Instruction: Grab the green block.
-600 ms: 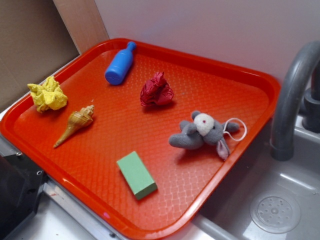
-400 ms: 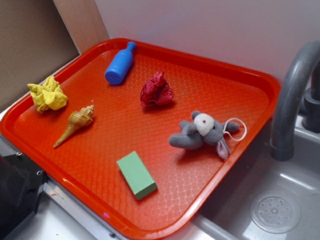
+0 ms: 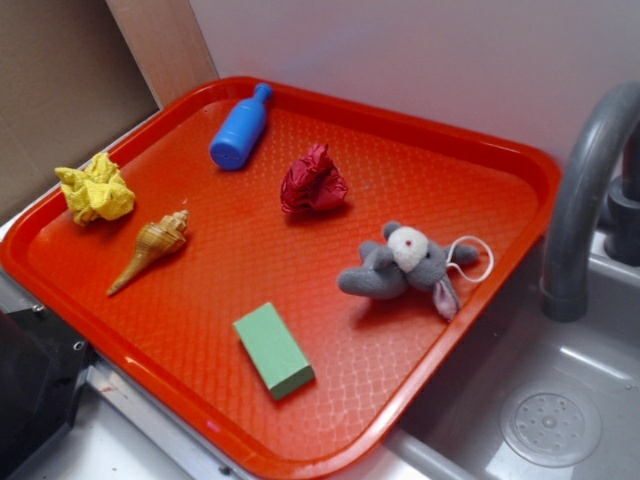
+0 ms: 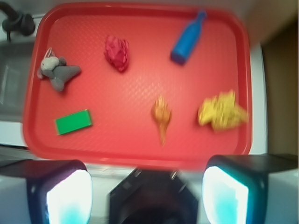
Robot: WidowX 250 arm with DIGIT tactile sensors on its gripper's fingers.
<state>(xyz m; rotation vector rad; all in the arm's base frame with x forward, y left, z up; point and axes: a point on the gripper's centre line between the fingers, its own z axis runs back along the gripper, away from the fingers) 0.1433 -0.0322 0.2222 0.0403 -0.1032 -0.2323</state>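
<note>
The green block (image 3: 273,349) lies flat near the front edge of the red tray (image 3: 480,150). From the wrist camera the green block (image 4: 73,122) shows at the tray's lower left. My gripper (image 4: 147,196) hangs high above the near side of the tray, well clear of the block. It is open, with a wide gap and nothing between its bright fingers (image 4: 69,197). The exterior view does not show the gripper.
On the tray also lie a blue toy bottle (image 3: 239,128), a crumpled red paper (image 3: 313,180), a grey plush mouse (image 3: 408,264), a shell (image 3: 150,249) and a crumpled yellow paper (image 3: 94,190). A grey faucet (image 3: 580,190) and sink (image 3: 550,425) stand right.
</note>
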